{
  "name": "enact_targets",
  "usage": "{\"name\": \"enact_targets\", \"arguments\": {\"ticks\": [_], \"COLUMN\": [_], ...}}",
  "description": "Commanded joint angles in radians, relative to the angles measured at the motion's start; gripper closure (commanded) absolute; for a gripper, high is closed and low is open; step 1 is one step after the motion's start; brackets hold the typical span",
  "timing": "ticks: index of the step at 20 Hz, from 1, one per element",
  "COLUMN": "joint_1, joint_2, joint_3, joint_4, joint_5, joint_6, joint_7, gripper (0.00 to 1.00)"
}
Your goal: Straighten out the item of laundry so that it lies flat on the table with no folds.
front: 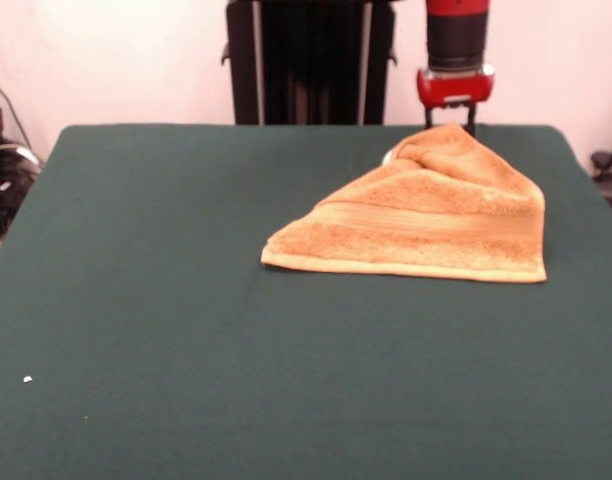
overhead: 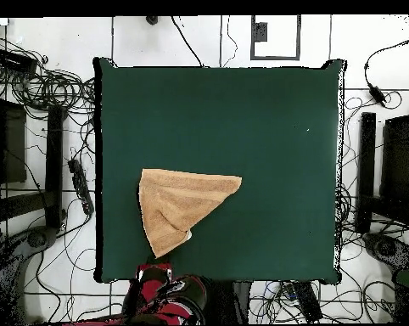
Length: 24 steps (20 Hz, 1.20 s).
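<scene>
Soft, limp towel (front: 426,215) folded into a triangle on the green surface (front: 186,300); the tool (front: 449,127) sits open beside its raised corner.

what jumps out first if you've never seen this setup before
The golden-tan towel stands out at once: folded into a rough triangle, it lies on the dark green table, toward the side where the robot stands. Right behind its raised peak hangs the red and black arm, whose fingertips are hidden by the cloth. A tangle of cables covers the floor around the table.
</scene>
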Motion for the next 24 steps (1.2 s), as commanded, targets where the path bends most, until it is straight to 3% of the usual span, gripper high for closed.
{"name": "enact_targets", "arguments": {"ticks": [1,4,7,16,24], "joint_1": [0.091,0.106,0.093,0.022,-0.049], "joint_2": [0.253,0.276,0.242,-0.113,-0.279], "joint_3": [-0.007,-0.005,0.01,0.06,0.138], "joint_4": [-0.175,-0.192,-0.166,-0.012,-0.002], "joint_5": [0.177,0.215,0.205,0.12,0.076], "joint_6": [-0.103,-0.127,-0.099,0.213,0.424], "joint_7": [0.139,0.144,0.148,0.088,0.065], "gripper": [0.0,0.0,0.0,0.0,0.0]}}
